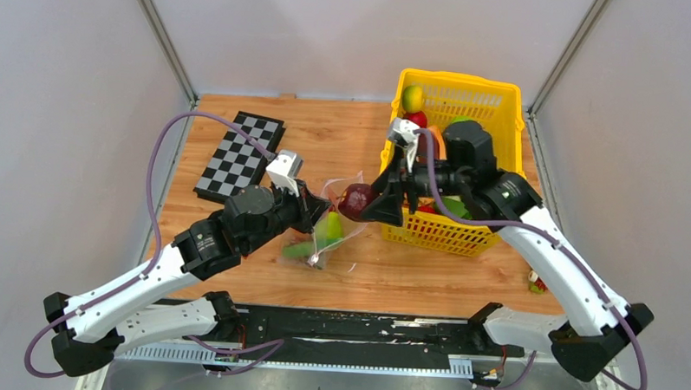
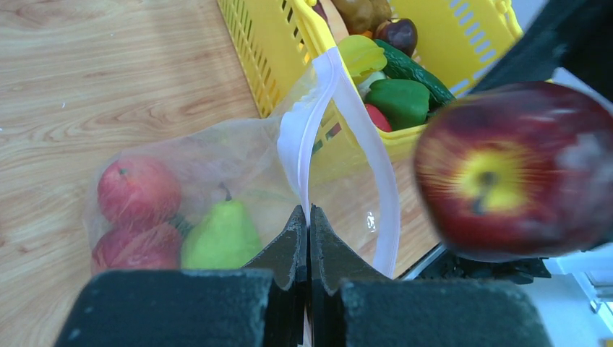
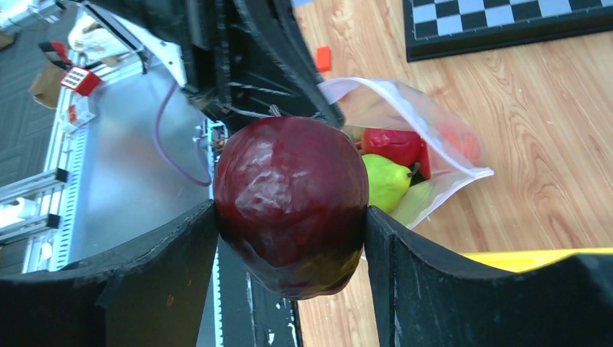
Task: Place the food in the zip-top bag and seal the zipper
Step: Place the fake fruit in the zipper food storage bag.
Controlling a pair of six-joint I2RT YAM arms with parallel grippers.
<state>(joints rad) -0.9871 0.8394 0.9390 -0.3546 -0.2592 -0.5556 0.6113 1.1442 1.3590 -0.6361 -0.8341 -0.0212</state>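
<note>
On the wooden worktop, left of the yellow basket, the zip-top bag is held open, with red apples and a green pear inside. Its zipper is pinched by the fully closed jaws of the left gripper. A dark red apple is clamped between the jaws of the right gripper, just beside the bag's mouth.
</note>
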